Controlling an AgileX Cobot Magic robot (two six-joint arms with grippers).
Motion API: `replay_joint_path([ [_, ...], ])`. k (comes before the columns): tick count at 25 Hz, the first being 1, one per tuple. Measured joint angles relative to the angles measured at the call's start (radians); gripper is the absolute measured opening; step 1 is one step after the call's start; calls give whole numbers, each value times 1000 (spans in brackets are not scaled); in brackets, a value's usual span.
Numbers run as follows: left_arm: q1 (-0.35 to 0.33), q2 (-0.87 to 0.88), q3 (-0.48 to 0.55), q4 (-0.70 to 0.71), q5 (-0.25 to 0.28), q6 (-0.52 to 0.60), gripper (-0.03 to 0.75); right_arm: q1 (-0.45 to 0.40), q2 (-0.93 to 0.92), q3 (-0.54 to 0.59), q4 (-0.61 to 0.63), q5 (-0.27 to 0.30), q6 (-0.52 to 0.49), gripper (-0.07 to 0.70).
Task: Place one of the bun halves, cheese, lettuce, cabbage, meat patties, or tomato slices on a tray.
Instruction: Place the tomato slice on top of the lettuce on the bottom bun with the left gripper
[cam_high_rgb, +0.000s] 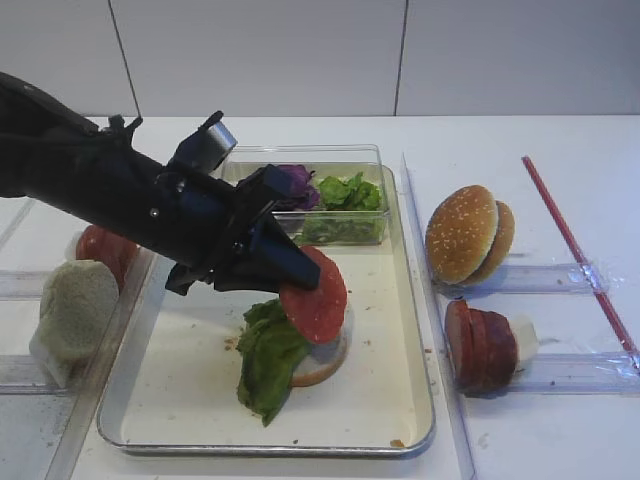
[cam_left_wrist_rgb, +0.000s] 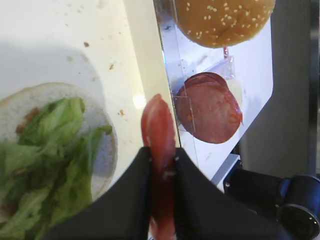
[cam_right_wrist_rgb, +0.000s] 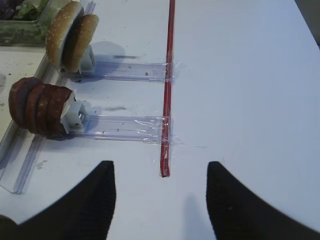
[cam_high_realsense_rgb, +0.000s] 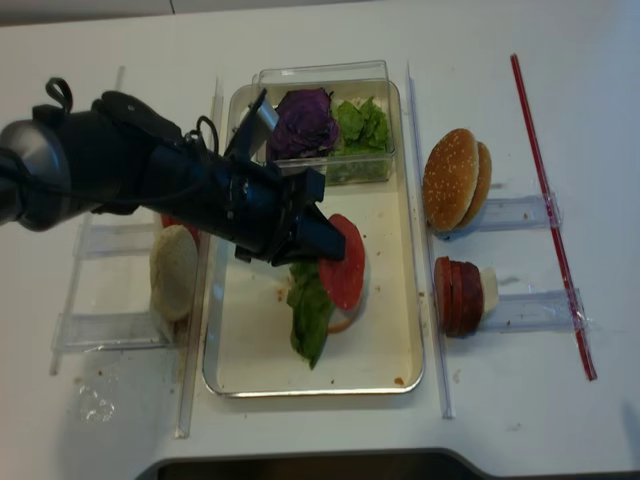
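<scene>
While the left gripper (cam_high_rgb: 300, 268) pinches a tomato slice (cam_high_rgb: 316, 292) by its edge, the red disc hangs tilted just above a bun half (cam_high_rgb: 322, 364) and lettuce (cam_high_rgb: 268, 358) lying in the tray (cam_high_rgb: 400, 425). Over the bare white surface (cam_right_wrist_rgb: 250, 75), the right gripper (cam_right_wrist_rgb: 160, 192) hangs empty, fingers spread, near the meat patties (cam_right_wrist_rgb: 40, 105).

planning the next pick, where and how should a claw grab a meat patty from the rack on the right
Grip the outermost patty of the meat patties across its flat faces near the top edge, coming from above: they stand on edge, packed side by side in the clear holder, so only the rims are exposed.
</scene>
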Motion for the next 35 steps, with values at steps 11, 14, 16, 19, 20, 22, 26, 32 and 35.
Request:
replay_joint_path([
  [11, 0, 8, 0, 4, -33, 6, 54, 0, 0, 0, 0, 0, 0, 426],
  [14, 0, 44, 0, 6, -12, 10, 54, 0, 0, 0, 0, 0, 0, 426],
  [16, 0, 63, 0, 6, -10, 24, 54, 0, 0, 0, 0, 0, 0, 426],
  [19, 0, 70, 0, 6, -10, 41, 54, 0, 0, 0, 0, 0, 0, 426],
  [20, 0, 70, 0, 6, -10, 44, 54, 0, 0, 0, 0, 0, 0, 426],
  [22, 0, 70, 0, 12, -10, 49, 54, 0, 0, 0, 0, 0, 0, 426],
  [26, 0, 70, 0, 35, -21, 49, 54, 0, 0, 0, 0, 0, 0, 426],
  [32, 0, 70, 0, 37, -46, 53, 54, 0, 0, 0, 0, 0, 0, 426],
  [35, 0, 70, 0, 38, -46, 53, 54, 0, 0, 0, 0, 0, 4, 425],
])
